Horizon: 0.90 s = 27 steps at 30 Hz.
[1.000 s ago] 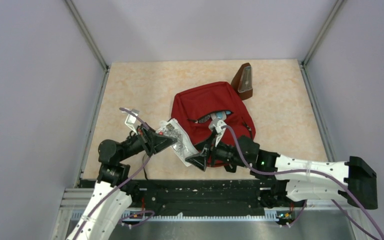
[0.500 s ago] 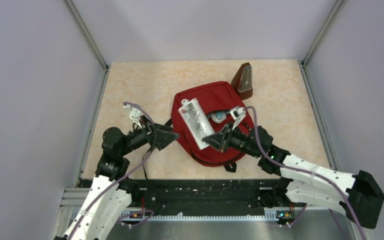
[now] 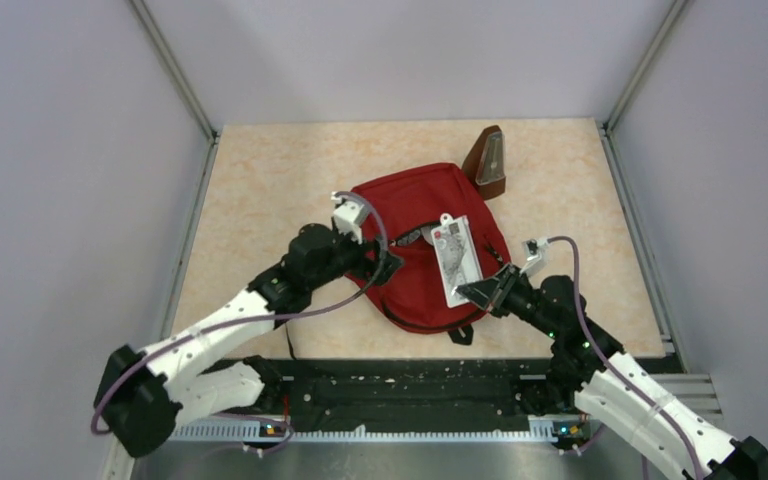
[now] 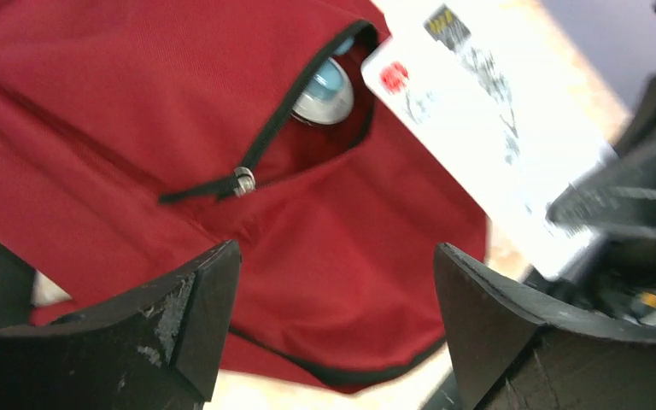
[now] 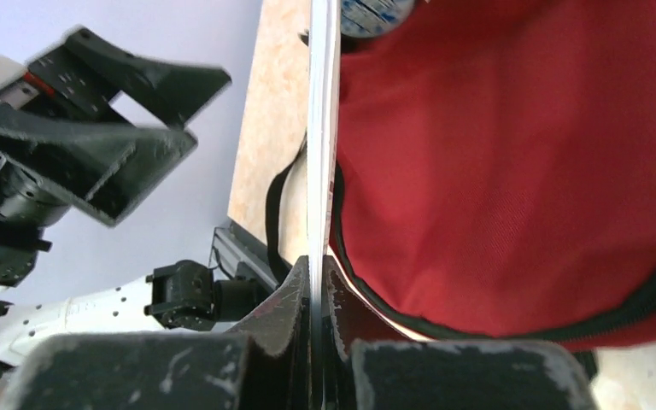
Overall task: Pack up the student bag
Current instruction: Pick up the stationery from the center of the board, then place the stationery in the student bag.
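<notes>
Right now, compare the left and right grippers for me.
The left gripper stands open and empty; the right gripper is shut on a flat white packet. The left gripper is at the student bag's left side, the right gripper at its right. Both are black.

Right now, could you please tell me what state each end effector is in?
Left end effector: open, empty, facing the student bag.
Right end effector: closed on a flat white packet.
</notes>
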Motion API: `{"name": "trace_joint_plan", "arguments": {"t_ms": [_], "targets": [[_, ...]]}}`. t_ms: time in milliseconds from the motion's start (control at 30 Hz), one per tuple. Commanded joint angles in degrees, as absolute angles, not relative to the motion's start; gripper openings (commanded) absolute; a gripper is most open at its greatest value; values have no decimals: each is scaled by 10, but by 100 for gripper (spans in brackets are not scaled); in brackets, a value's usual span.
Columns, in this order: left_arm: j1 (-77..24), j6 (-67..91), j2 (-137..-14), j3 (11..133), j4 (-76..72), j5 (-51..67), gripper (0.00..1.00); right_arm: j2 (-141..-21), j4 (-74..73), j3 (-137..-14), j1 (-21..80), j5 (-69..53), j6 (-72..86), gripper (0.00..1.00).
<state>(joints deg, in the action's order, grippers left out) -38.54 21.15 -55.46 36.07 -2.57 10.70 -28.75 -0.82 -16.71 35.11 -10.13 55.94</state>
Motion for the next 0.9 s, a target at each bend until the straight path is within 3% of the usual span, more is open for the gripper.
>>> {"name": "trace_joint_plan", "arguments": {"t_ms": [0,733,800,867], "targets": [[-436,99,-658,444,-82,-56,88,-232,15,-101,348,-122,672,0],[-468,-91,-930,627,-99,-115,93,-353,242,-48,348,-131,768,0],[-469,-101,-938,633,-100,-123,88,-362,256,-47,348,-125,771,0],[-471,-110,-945,637,-99,-130,74,-376,275,-47,348,-122,776,0]]}}
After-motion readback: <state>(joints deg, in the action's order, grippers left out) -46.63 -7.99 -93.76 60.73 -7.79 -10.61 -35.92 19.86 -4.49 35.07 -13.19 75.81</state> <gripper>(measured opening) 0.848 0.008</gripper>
